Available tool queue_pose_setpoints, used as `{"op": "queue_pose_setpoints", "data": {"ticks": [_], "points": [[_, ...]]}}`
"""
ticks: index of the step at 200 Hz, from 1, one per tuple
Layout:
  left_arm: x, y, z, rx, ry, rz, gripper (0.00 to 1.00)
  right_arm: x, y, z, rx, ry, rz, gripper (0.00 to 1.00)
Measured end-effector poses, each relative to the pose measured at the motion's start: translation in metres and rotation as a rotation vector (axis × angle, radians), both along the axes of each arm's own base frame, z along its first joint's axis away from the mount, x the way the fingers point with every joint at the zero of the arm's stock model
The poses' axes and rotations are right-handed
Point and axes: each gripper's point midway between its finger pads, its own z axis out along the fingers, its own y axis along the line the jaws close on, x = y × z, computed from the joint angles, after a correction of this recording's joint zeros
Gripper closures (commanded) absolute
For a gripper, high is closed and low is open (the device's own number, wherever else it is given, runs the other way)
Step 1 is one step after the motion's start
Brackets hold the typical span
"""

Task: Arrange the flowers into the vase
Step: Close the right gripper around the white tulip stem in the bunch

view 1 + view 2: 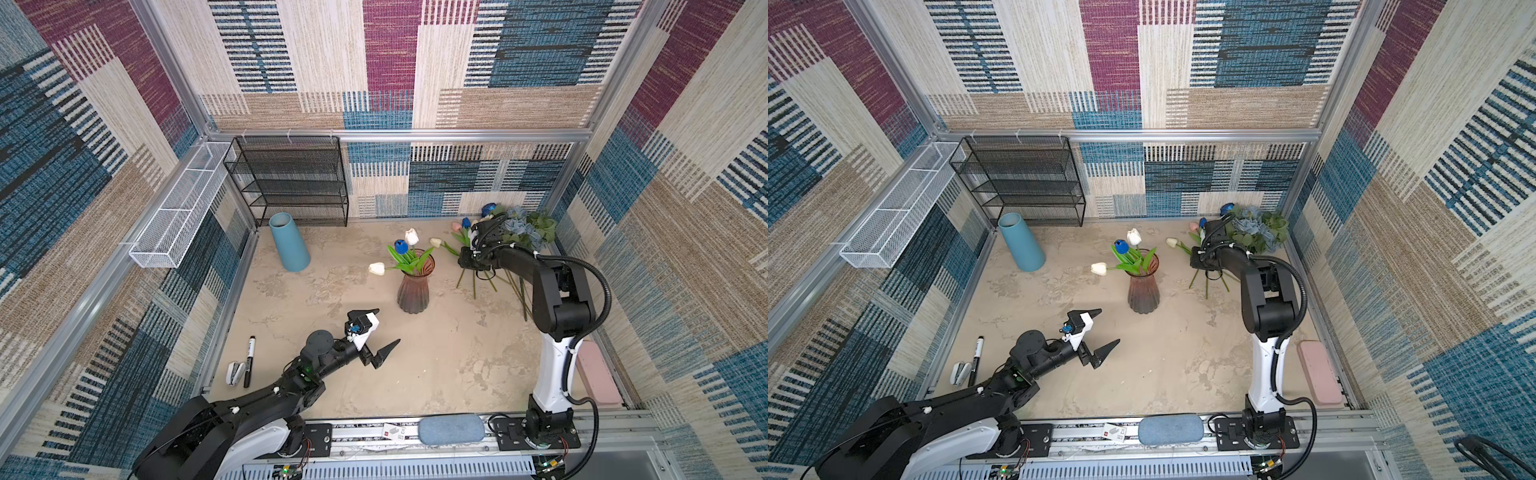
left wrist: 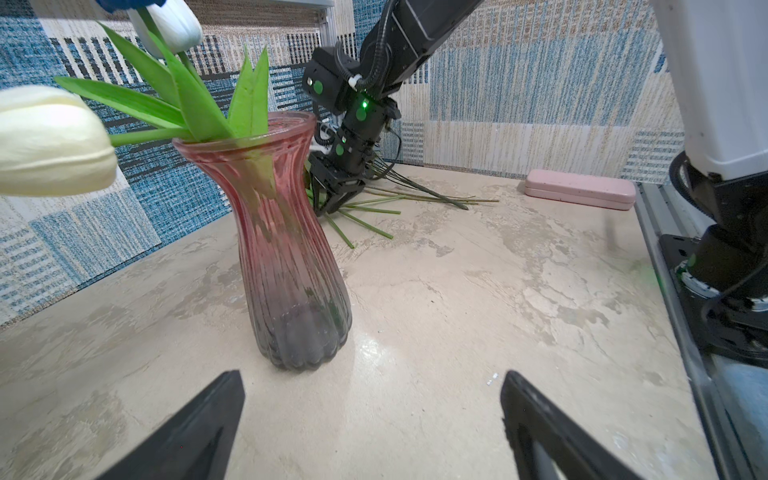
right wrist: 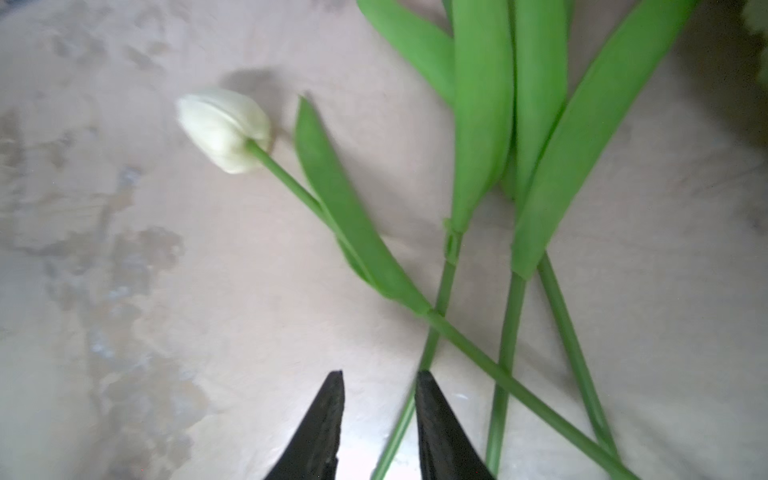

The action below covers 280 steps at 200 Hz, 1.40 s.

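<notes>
Vase (image 1: 413, 286) holds three tulips (image 1: 411, 237).
Left hand (image 1: 388, 325) gapes empty; right hand (image 3: 379, 374) (fingers (image 3: 320, 424) narrowly parted) hovers over loose stems (image 3: 469, 345).

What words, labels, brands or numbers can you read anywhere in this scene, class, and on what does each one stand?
No text here can be read with certainty.
white card on the front rail: a red mark and dark print, too small to read.
black strip along that rail: pale repeated lettering, too blurred to read.
black marker: pale label band, too small to read.
</notes>
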Motion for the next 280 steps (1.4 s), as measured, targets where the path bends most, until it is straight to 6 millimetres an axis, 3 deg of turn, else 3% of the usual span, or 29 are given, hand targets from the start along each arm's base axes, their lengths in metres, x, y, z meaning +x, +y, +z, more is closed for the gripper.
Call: {"op": "queue_pose_setpoints", "data": {"ticks": [24, 41, 57, 70, 91, 162, 213, 247, 280], "points": [[0.000, 0.000, -0.001, 0.002, 0.003, 0.000, 0.01, 0.005, -0.004, 0.044, -0.025, -0.105, 0.027, 0.61], [0.000, 0.000, -0.001, 0.002, 0.003, 0.000, 0.01, 0.013, -0.012, 0.054, -0.080, -0.132, 0.050, 0.62], [0.000, 0.000, 0.000, 0.002, 0.002, 0.000, 0.01, 0.016, -0.027, 0.043, -0.144, -0.102, 0.068, 0.60], [0.000, 0.000, 0.000, 0.000, 0.000, 0.000, 0.01, 0.011, -0.041, 0.025, -0.192, -0.049, 0.081, 0.50], [0.000, 0.000, 0.001, 0.000, -0.001, 0.001, 0.01, -0.001, -0.058, 0.005, -0.252, 0.024, 0.115, 0.49], [0.000, 0.000, -0.004, 0.012, 0.015, 0.001, 0.01, -0.012, -0.066, -0.029, -0.369, 0.086, 0.275, 0.52], [0.000, 0.000, -0.005, 0.016, 0.020, 0.001, 0.01, -0.014, -0.069, -0.046, -0.405, 0.105, 0.341, 0.68], [0.000, 0.000, -0.005, 0.016, 0.020, 0.001, 0.01, -0.014, -0.066, -0.047, -0.405, 0.090, 0.372, 0.80], [0.001, 0.000, -0.006, 0.018, 0.022, 0.001, 0.01, -0.014, -0.064, -0.041, -0.403, 0.077, 0.389, 0.86]]}}
